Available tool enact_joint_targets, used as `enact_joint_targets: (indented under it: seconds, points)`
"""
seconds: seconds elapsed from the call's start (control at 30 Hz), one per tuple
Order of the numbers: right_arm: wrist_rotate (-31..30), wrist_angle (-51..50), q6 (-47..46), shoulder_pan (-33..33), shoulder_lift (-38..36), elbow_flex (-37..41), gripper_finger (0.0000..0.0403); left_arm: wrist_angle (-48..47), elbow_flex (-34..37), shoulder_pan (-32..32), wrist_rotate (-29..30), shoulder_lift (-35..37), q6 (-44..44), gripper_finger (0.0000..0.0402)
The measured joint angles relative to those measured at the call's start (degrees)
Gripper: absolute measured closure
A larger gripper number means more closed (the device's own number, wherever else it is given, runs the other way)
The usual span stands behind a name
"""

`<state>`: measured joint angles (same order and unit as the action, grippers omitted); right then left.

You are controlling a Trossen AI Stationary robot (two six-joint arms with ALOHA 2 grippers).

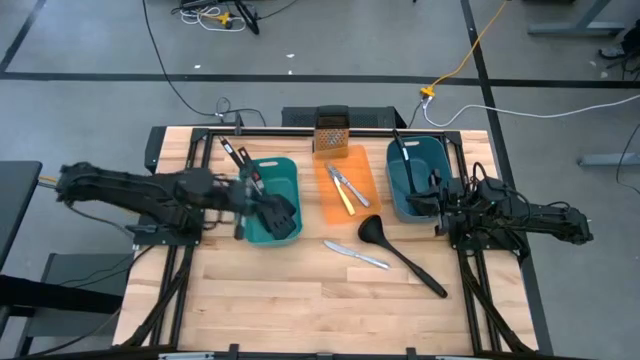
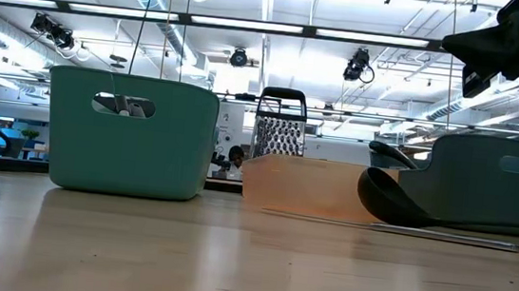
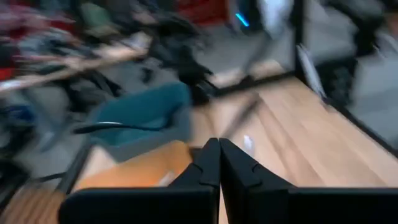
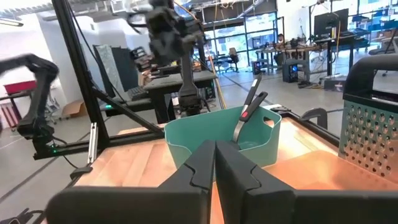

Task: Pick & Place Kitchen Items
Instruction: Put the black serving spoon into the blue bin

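Wood of the table [image 1: 280, 290] shows bare in front, and on it we see a black ladle [image 1: 400, 255] lying loose, its bowl near the orange tray [image 1: 362, 170] and its handle running toward the front right; just beside it on the left lies a silver table knife [image 1: 357, 256], flat on the boards. On the orange tray we see a small yellow-handled knife [image 1: 343, 192] and a second silver knife [image 1: 350, 187] lying crossed on each other; behind the tray stands the brownish box grater [image 1: 331, 132], upright. The left teal tub [image 1: 290, 170] holds a black slotted spatula with a red-marked handle [image 4: 247, 113], which leans up out of it over the rim; the right teal tub [image 1: 395, 185] holds another dark long utensil [image 1: 402, 150], its handle resting on the rear rim.

We find the left gripper [image 1: 278, 212] above the left teal tub, raised clear of the table; in its wrist view its fingers [image 3: 208, 163] are pressed together with nothing between them. We find the right gripper [image 1: 447, 200] at the right edge of the right teal tub, also raised; in its wrist view its fingers [image 4: 205, 158] are pressed together and pinch nothing. In the low view the ladle's bowl [image 2: 393, 198] rests on the table in front of the tray, and the grater [image 2: 281, 124] rises behind it.
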<state>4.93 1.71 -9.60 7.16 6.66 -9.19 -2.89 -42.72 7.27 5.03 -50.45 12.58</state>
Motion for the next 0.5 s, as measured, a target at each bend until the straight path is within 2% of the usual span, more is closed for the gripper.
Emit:
enact_joint_targets:
  seconds: [0.13,0.27,0.37,0.5]
  points:
    - [-0.01,0.69,-0.06,-0.02,0.13,0.02,0.0382,8.11,13.37,-2.51,3.13,13.43,-4.89,0.04]
    - [0.14,1.47,-0.42,-0.02,0.39,0.02,0.0395,15.95,23.41,-2.83,3.79,22.94,-6.0,0.04]
    - [0.15,1.74,-0.78,-0.02,0.96,0.02,0.0397,21.16,29.21,-2.82,5.58,26.95,-5.95,0.04]
    - [-1.44,0.78,-2.46,-0.02,3.18,-0.49,0.0398,29.49,34.52,-2.82,6.24,27.73,-5.96,0.0401]
